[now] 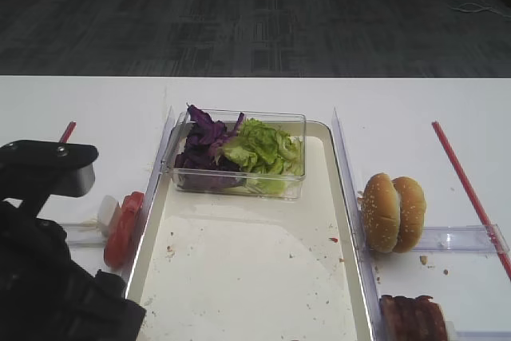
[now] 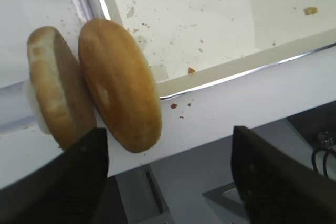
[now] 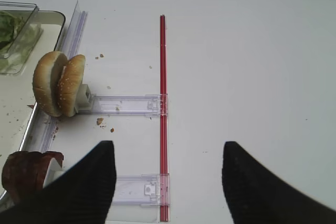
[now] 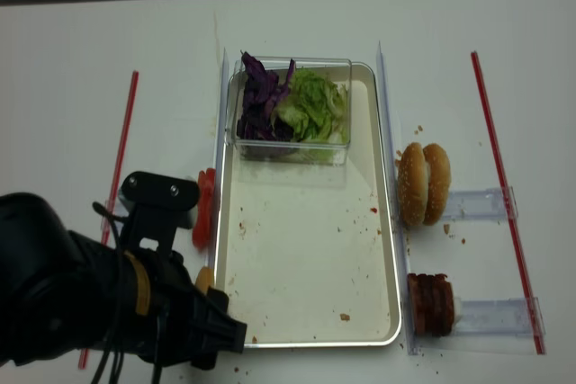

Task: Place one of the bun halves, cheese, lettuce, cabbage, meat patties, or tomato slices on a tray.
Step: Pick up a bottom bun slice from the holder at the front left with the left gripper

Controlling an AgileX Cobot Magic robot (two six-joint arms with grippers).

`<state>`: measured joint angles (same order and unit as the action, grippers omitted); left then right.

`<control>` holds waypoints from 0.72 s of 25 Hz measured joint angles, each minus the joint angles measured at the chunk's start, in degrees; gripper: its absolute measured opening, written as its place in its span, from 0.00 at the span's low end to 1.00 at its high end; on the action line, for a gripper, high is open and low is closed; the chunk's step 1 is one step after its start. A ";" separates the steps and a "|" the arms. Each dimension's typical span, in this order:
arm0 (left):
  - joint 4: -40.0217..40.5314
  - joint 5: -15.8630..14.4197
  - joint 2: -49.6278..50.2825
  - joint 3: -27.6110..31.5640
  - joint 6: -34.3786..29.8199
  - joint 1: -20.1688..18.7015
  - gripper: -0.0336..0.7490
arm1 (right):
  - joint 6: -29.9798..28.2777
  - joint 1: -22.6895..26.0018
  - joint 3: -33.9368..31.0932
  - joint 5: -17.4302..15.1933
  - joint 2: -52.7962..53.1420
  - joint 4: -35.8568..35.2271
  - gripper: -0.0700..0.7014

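Hovering: left claw (image 2: 165,174) open beside bun halves (image 2: 118,85).

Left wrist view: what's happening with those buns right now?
The left claw is open just short of two bun halves standing on edge beside the tray, gripping nothing yet. The tray holds only crumbs and a clear box of lettuce and cabbage. The right claw hangs open over bare table.
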<state>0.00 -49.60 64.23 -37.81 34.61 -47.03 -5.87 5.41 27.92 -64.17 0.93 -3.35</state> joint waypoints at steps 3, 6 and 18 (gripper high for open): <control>0.68 1.04 3.65 0.00 1.32 -0.46 0.67 | 0.00 0.00 0.00 0.00 0.00 0.00 0.72; 1.45 3.31 7.23 0.00 2.48 -0.54 0.67 | 0.00 0.00 0.00 0.00 0.00 0.00 0.72; 7.89 4.37 14.81 -0.22 6.51 -0.54 0.61 | 0.00 0.00 0.00 0.00 0.00 0.00 0.72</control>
<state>7.89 -45.23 79.04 -38.03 41.12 -47.57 -5.87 5.41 27.92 -64.17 0.93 -3.35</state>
